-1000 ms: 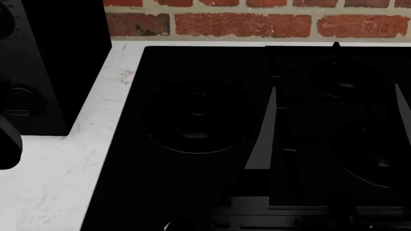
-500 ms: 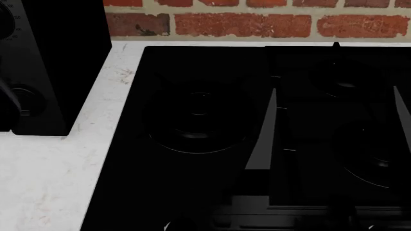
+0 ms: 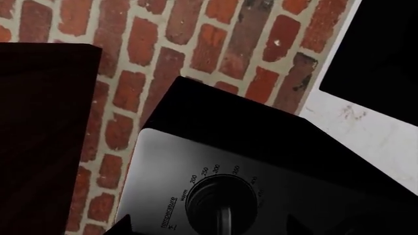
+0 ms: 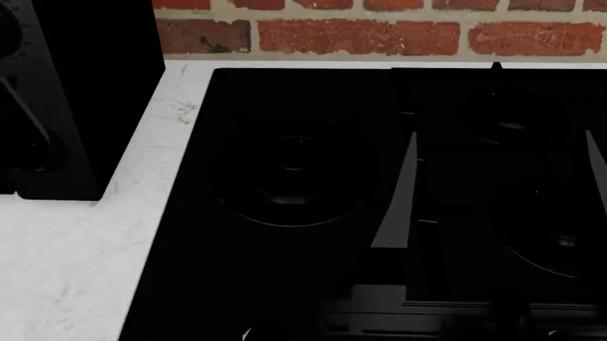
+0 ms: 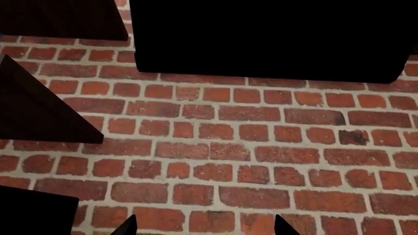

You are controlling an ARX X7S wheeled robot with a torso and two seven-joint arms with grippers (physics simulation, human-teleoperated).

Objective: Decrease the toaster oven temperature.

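Observation:
The toaster oven (image 4: 67, 92) stands at the far left of the counter, a black box with a dark grey side panel. In the left wrist view its panel (image 3: 150, 176) fills the lower part, with a round black knob (image 3: 222, 208) marked "temperature" and a scale of numbers. My left gripper (image 3: 209, 230) is open. Its two dark fingertips (image 3: 121, 226) show on either side of the knob, apart from it. In the head view the left arm is a dark shape against the panel (image 4: 19, 128). My right gripper (image 5: 205, 226) is open and empty, facing a brick wall.
A flat black cooktop (image 4: 313, 213) with burner rings fills the middle and right of the white counter (image 4: 67, 270). A red brick wall (image 4: 379, 32) runs behind. Dark cabinet shapes (image 5: 261, 39) hang on the wall in the right wrist view.
The left arm's dark shape has risen along the toaster oven's side panel, from the lower knob towards the upper part. A grey wedge over the cooktop has shifted slightly right.

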